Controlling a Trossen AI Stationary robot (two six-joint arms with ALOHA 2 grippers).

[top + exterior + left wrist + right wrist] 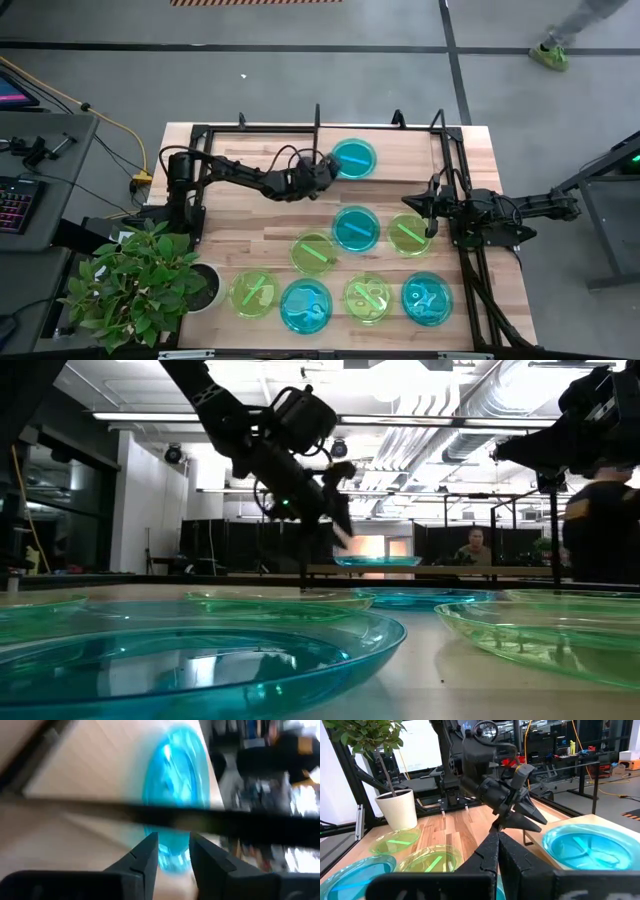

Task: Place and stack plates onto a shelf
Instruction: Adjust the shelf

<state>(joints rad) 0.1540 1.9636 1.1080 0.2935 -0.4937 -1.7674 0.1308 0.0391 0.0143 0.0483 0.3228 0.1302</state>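
A cyan plate (353, 158) lies flat on the shelf's light wood board (538, 838) at the table's far middle, among thin black rods (300, 128). My left gripper (328, 168) is open just left of and slightly above that plate's rim (340, 561). The plate shows ahead between its fingers (172, 795). My right gripper (432, 214) is shut and empty, above the far edge of a green plate (408, 235). Several more cyan and green plates lie flat on the tabletop, such as a cyan one (355, 228) and a green one (314, 252).
A potted plant (140, 285) stands at the table's near left corner. Black frame rails (470, 260) run along the right side. A black rod (225, 822) crosses close in front of my left fingers. A person (478, 546) sits beyond the table.
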